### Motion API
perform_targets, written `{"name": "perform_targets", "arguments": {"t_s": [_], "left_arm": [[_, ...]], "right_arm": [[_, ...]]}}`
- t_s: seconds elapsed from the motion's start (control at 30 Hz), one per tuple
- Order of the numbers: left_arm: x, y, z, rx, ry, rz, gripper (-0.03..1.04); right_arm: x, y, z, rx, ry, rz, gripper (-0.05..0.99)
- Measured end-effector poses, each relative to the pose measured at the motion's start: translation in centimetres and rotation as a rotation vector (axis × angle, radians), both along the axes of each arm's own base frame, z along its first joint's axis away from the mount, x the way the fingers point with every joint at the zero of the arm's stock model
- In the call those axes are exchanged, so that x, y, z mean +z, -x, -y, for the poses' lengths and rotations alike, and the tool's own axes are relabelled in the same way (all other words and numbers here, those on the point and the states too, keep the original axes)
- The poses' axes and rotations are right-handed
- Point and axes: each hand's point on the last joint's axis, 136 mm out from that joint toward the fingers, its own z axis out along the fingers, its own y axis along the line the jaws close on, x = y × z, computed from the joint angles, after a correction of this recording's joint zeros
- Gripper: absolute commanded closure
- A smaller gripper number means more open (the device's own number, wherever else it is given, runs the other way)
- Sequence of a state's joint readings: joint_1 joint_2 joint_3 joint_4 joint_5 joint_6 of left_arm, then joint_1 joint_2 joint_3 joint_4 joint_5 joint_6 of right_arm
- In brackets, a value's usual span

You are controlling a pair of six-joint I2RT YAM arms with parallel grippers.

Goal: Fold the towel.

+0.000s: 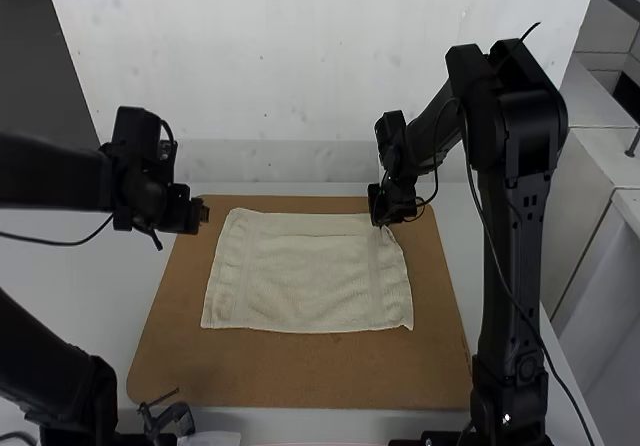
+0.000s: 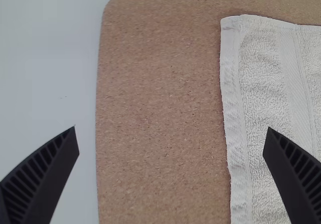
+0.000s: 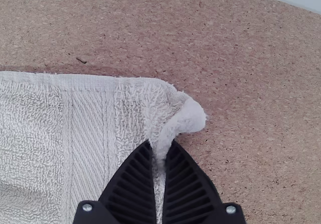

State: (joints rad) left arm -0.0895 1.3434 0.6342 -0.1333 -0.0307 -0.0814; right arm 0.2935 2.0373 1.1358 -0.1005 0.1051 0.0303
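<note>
Lying spread on the board, the towel looks light, soft and apt to sag; the right tool clamps its far right corner, the left tool, fingers apart, should pinch the far left corner.

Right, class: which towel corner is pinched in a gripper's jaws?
In the high view, the far right corner: the jaws of the right gripper pinch it; the other three lie free on the board.
</note>
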Motion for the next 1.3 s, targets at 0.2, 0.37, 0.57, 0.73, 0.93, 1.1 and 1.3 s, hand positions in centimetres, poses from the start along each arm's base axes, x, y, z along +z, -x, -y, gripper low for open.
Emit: {"name": "perform_targets", "arguments": {"t_s": [0.2,0.37,0.57,0.73,0.93,1.1,1.3], "left_arm": [[-2.1,-4.0,1.4,-0.008,-0.027,-0.152,0.12],[-4.6,-6.2,3.3,-0.03,-0.05,-0.226,0.11],[-6.8,-8.1,4.5,-0.044,-0.06,-0.273,0.11],[-6.9,-9.5,5.0,-0.047,-0.05,-0.262,0.11],[-7.4,-10.5,6.3,-0.082,0.006,-0.274,0.21],[-9.1,-10.4,6.6,-0.068,0.035,-0.353,0.69],[-9.2,-11.3,5.5,-0.019,0.066,-0.348,1.0]], "right_arm": [[0.0,0.0,0.0,-0.003,-0.001,-0.001,0.92],[0.0,0.0,0.1,-0.003,0.0,-0.002,0.92],[0.0,0.0,0.1,-0.003,0.0,-0.002,0.92],[0.0,0.0,0.1,-0.003,0.0,-0.001,0.92],[0.0,0.0,0.1,-0.003,-0.002,0.003,0.92],[-0.1,0.0,0.1,-0.004,-0.002,0.007,0.92],[-0.1,0.1,0.2,-0.004,-0.004,0.015,0.92]]}}
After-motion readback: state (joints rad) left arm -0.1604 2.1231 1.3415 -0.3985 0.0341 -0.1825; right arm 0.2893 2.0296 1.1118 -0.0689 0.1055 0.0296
